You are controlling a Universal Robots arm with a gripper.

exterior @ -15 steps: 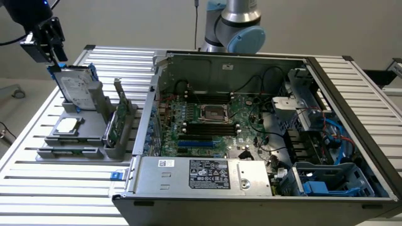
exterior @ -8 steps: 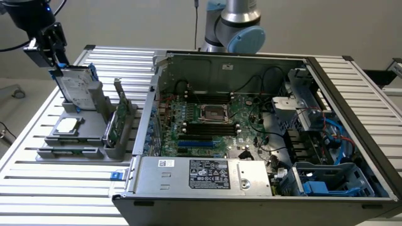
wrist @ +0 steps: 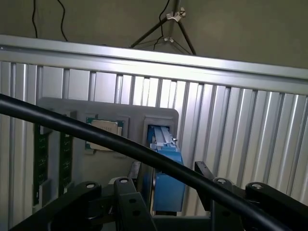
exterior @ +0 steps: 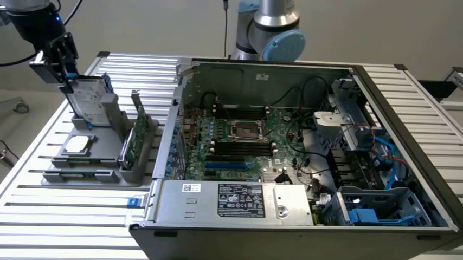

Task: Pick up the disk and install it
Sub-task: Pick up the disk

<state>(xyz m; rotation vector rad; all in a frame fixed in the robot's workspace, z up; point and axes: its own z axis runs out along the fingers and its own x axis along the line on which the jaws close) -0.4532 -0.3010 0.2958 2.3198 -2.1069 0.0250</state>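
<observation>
- gripper (exterior: 67, 75) just above the disk (exterior: 91, 103), which stands upright in grey holder (exterior: 87, 174); jaws open
- disk likely rigid, fairly heavy, shock-sensitive; best taken by blue rails (wrist: 168, 185)

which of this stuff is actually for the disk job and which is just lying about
For the job: claw, disk standing in the grey holder, open computer case.
Lying about: square chip, green circuit card.
</observation>
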